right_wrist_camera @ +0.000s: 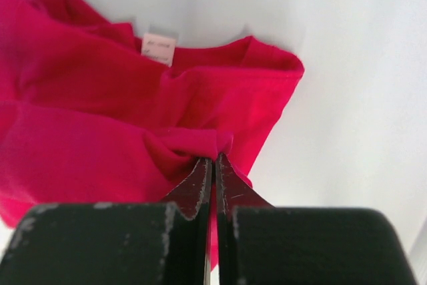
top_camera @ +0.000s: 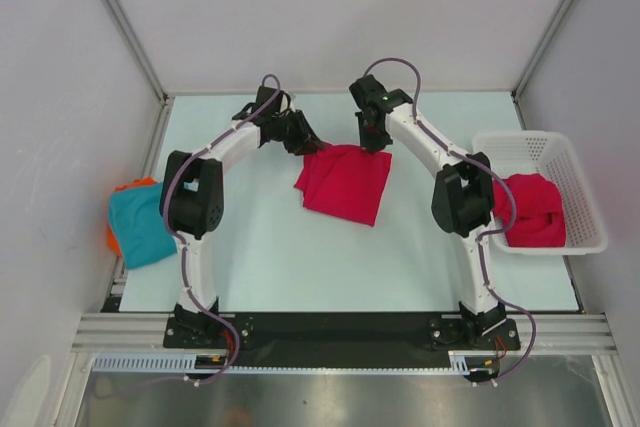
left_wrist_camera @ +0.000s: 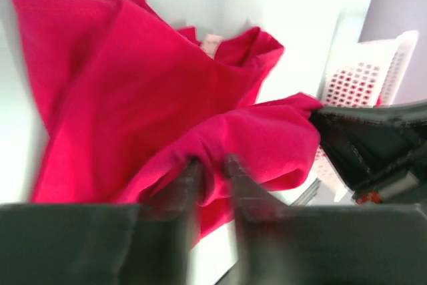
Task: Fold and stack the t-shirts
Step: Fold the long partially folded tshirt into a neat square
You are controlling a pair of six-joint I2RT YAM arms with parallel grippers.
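**A:** Where is the red shirt point(top_camera: 345, 185) lying?

**B:** It is lying on the table point(top_camera: 260, 247), about midway between the two arms and towards the far side. It is sitting as a rough, slightly tilted square, partly folded. Both grippers are reaching down to its far edge, one at each corner.

**A:** What is the right gripper point(right_wrist_camera: 213, 158) doing?

**B:** It is pinching the shirt. Its jaws are pressing flat together, and a small bunch of the red hem is sticking out between the tips. The rest of the cloth is spreading away ahead of the fingers and to their left, with a pale label point(right_wrist_camera: 159, 48) showing at the collar.

**A:** And the left gripper point(left_wrist_camera: 213, 165)?

**B:** Its fingers point(left_wrist_camera: 183, 188) are standing slightly apart, and a rolled fold of the same shirt is lying in the narrow gap at their tips. That view is blurring badly, so I am not able to tell whether the pads are touching the cloth.

**A:** Where are the other shirts sitting?

**B:** The teal shirt point(top_camera: 145, 222) is resting at the table's left edge, beside the left arm and well apart from both grippers. A second red shirt point(top_camera: 530, 209) is lying bunched in the white basket point(top_camera: 585, 197) on the right, behind the right arm's elbow.
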